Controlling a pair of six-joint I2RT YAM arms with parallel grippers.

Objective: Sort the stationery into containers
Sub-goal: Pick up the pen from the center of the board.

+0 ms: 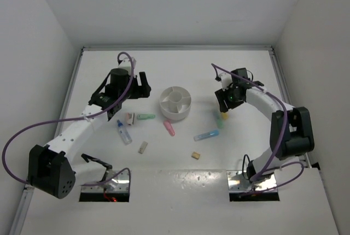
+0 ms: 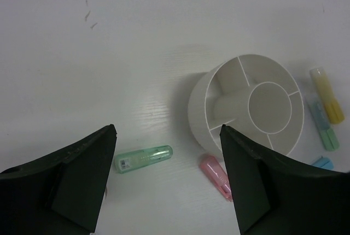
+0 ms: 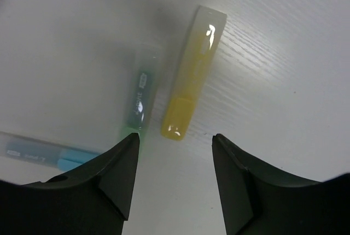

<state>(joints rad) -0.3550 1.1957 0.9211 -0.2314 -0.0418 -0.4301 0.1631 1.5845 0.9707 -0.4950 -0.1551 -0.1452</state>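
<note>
The white divided bowl (image 1: 175, 103) stands mid-table and shows empty in the left wrist view (image 2: 249, 101). My left gripper (image 1: 143, 86) is open and empty above the table left of the bowl; between its fingers (image 2: 168, 131) lie a green marker (image 2: 144, 158) and a pink marker (image 2: 216, 176). My right gripper (image 1: 224, 105) is open and empty right of the bowl, hovering (image 3: 175, 136) just over a yellow marker (image 3: 194, 76), with a green marker (image 3: 141, 95) and a blue marker (image 3: 44, 156) beside it.
Nearer the arms lie a clear blue-capped tube (image 1: 124, 132), a blue marker (image 1: 206, 135), two tan erasers (image 1: 143, 147) (image 1: 195, 155) and a small tan block (image 1: 130, 118). White walls enclose the table on the left, back and right.
</note>
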